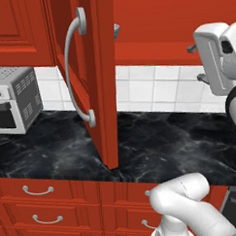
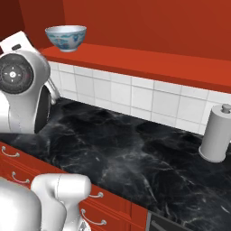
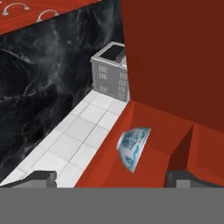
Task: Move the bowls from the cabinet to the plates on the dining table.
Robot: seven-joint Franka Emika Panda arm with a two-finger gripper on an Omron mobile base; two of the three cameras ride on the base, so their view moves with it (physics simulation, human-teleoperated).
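Your gripper [image 3: 109,177] sits nearest, fingers spread wide and grasping nothing, aimed at the bowl [image 3: 132,147] ahead of it. You'll find that white, blue-patterned bowl [image 2: 66,37] upright on the floor of the cabinet [image 2: 149,61], whose door [image 1: 91,77] hangs open above the marble counter [image 2: 135,158].

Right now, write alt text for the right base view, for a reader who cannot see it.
A white bowl with blue markings stands upright on the bottom shelf of the open red cabinet, near its left end. Below run white wall tiles and a black marble counter, with a grey paper towel roll standing at the right and the robot's white arm at the left.
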